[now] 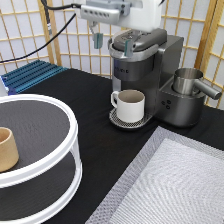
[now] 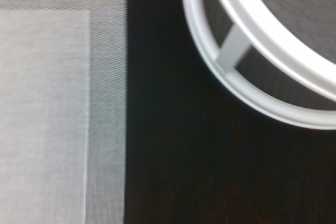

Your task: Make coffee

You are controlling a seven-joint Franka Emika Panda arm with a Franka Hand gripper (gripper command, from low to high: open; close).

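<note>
My gripper (image 1: 112,43) hangs at the exterior view's top, over the black tabletop near the grey coffee machine (image 1: 150,65). Its two fingers (image 1: 97,40) stand apart, open, with nothing between them. A white handled mug (image 1: 131,105) stands on the machine's drip tray (image 1: 119,121), under the spout. The coffee pod is not in view in either picture. A tan handleless cup (image 1: 6,149) sits on the upper shelf of the white round rack (image 1: 70,160) at the exterior view's left. The wrist view shows only the black tabletop (image 2: 180,165), the rack's rim (image 2: 247,95) and a grey mat (image 2: 52,110).
A steel pitcher (image 1: 189,80) with a handle sits on the machine's right side. A grey woven mat (image 1: 170,185) covers the exterior view's bottom right. A blue ridged rack (image 1: 30,75) lies at the far left. A wooden lattice screen (image 1: 30,30) closes the back.
</note>
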